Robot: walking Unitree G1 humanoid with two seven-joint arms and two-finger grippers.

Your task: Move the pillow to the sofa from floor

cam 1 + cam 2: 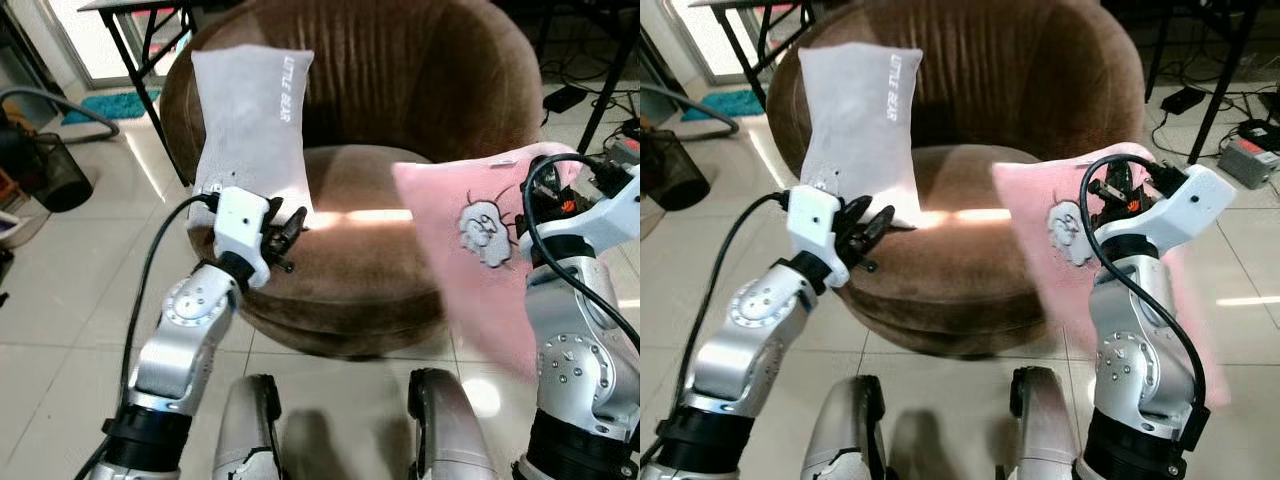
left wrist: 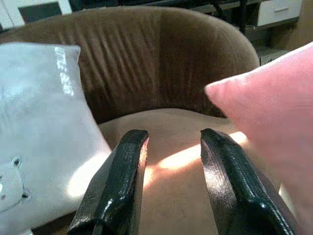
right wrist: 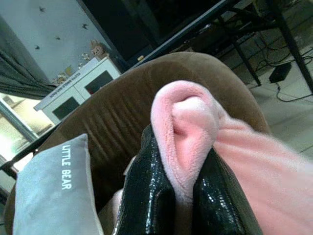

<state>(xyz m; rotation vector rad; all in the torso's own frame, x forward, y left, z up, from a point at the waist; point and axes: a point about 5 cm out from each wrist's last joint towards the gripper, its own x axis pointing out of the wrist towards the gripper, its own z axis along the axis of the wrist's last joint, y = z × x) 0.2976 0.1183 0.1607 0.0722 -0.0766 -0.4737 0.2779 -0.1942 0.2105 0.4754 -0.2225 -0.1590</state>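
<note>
Pink pillow (image 1: 470,270) in right claw (image 3: 183,205) (pinched) beside brown sofa (image 1: 380,90).

Both arms (image 1: 190,330) are silver metal with round joint housings studded with small screws. Each wrist carries a white block (image 1: 240,225), and a black cable (image 1: 1095,215) loops from it. Each pincer (image 2: 171,181) has two long glossy black fingers (image 2: 117,186). Two grey legs (image 1: 250,430) show below the arms.

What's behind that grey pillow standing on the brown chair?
The grey pillow leans against the sofa's ribbed brown backrest. The strip of backrest directly behind it is covered, so anything tucked there can't be seen.
</note>
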